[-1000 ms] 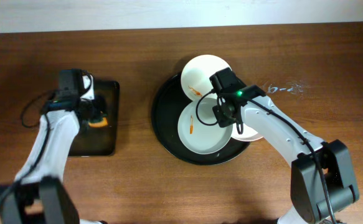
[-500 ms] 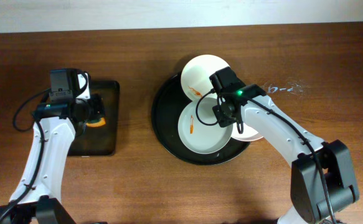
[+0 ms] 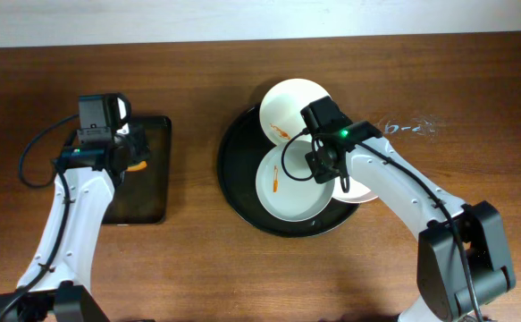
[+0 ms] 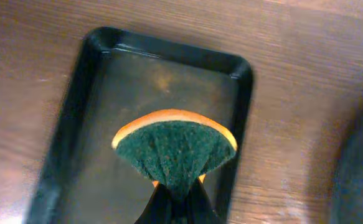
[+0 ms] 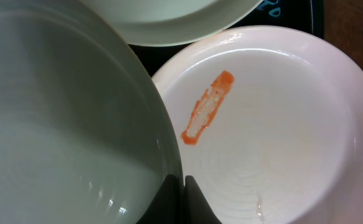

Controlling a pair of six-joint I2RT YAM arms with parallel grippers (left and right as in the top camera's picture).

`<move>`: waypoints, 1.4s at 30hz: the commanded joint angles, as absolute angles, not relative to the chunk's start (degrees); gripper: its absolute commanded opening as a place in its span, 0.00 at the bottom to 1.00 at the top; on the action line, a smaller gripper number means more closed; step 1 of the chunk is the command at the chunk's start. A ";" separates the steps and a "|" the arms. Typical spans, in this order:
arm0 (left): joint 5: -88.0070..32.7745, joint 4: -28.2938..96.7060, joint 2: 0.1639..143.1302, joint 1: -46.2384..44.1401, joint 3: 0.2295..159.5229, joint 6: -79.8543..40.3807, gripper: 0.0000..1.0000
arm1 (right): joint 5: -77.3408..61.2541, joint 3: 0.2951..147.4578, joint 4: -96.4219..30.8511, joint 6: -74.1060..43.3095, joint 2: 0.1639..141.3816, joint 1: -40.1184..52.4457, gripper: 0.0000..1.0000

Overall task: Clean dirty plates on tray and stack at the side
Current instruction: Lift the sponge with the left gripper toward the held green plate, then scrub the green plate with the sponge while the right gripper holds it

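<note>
Three plates (image 3: 291,183) crowd the round black tray (image 3: 231,179) at mid-worktop (image 3: 197,268), overlapping one another, with orange smears showing on at least two. Your right claw (image 5: 180,185) is pinched together on the rim of the pale plate (image 5: 63,124) that fills the left of its wrist view. That plate overlaps a pinkish plate (image 5: 281,130) marked with a long orange streak (image 5: 207,107). Well apart to the left, your left claw (image 4: 178,194) is clamped on a green-and-orange sponge (image 4: 175,146), squeezed into a fan above the small rectangular tray (image 4: 66,130).

The step in hand looks like bringing sponge to plate. To do it well, hold the right grip firm on the rim and turn the held plate's face toward the incoming arm, clear of its neighbours, so the scrubbing doesn't shove them around the tray. Carry the sponge across high enough to pass the tray's raised rim, land the green side flat on a smear, and wipe along it. No plate is stacked at the side yet.
</note>
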State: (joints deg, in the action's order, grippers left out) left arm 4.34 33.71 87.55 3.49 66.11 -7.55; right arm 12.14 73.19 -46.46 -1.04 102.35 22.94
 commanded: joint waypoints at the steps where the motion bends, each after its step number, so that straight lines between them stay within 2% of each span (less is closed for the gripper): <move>1: -22.68 30.65 87.79 2.79 66.43 -8.05 0.00 | 13.15 74.17 -46.72 -1.10 102.80 22.70 0.04; 3: -34.48 28.36 87.81 1.72 66.43 -8.16 0.00 | 11.70 74.17 -46.68 -1.58 102.80 22.70 0.04; 4: -36.69 27.81 87.81 0.69 66.43 -8.58 0.00 | 10.66 74.17 -46.70 -1.87 102.80 22.70 0.04; 10: -25.30 28.86 89.34 -12.71 66.43 -9.65 0.00 | 10.04 74.17 -48.03 -2.39 102.80 22.68 0.04; 14: -24.01 26.15 92.36 -19.66 66.43 -10.61 0.00 | 9.82 74.17 -49.32 -2.92 102.80 22.02 0.04; 17: -23.03 21.74 97.19 -23.92 66.43 -15.59 0.00 | 7.86 74.17 -50.11 -3.66 102.78 20.45 0.04; 25: -23.09 13.87 104.36 -27.86 66.43 -18.90 0.00 | 4.64 74.17 -50.63 -4.91 102.78 16.08 0.04; 30: -23.00 13.43 105.32 -30.65 66.43 -18.87 0.00 | 0.45 74.17 -50.68 -4.95 102.78 14.87 0.04; 42: -16.05 13.08 107.92 -36.60 66.41 -20.38 0.00 | -0.03 74.17 -50.83 -6.46 102.78 14.92 0.04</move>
State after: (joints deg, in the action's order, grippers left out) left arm -18.92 13.82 105.06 -35.16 66.06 -19.33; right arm 0.73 73.30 -50.76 -5.41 102.39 15.07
